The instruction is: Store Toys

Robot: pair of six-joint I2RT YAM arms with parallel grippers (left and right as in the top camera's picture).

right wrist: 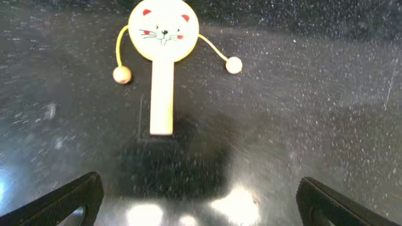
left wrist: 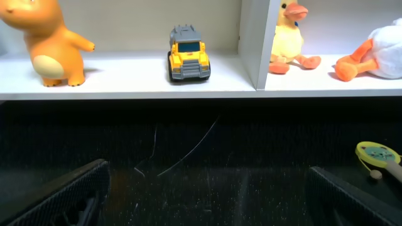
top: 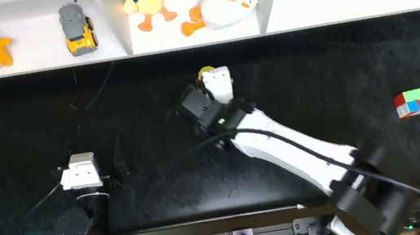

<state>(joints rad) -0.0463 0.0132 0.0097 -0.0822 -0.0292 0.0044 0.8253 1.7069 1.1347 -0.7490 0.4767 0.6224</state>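
Top view: the right gripper (top: 203, 98) hangs over the middle of the mat (top: 336, 75), with the rattle drum (top: 205, 73) just beyond it and the left gripper (top: 85, 164) well apart.

Left wrist view: the left jaws are wide open and empty, and the drum (left wrist: 377, 157) lies off to one side.

Right wrist view: the fingers (right wrist: 63, 201) are spread wide and hold nothing. The drum (right wrist: 162, 63) lies flat straight ahead, its handle (right wrist: 161, 100) pointing back at the gap. It has a yellow cat-face head and two beads on strings.

The right arm's white wrist (top: 218, 84) is hiding most of the yellow wooden rattle drum (top: 204, 72) from above; the orange toy creature (left wrist: 53, 47) is losing its head past the frame edge.
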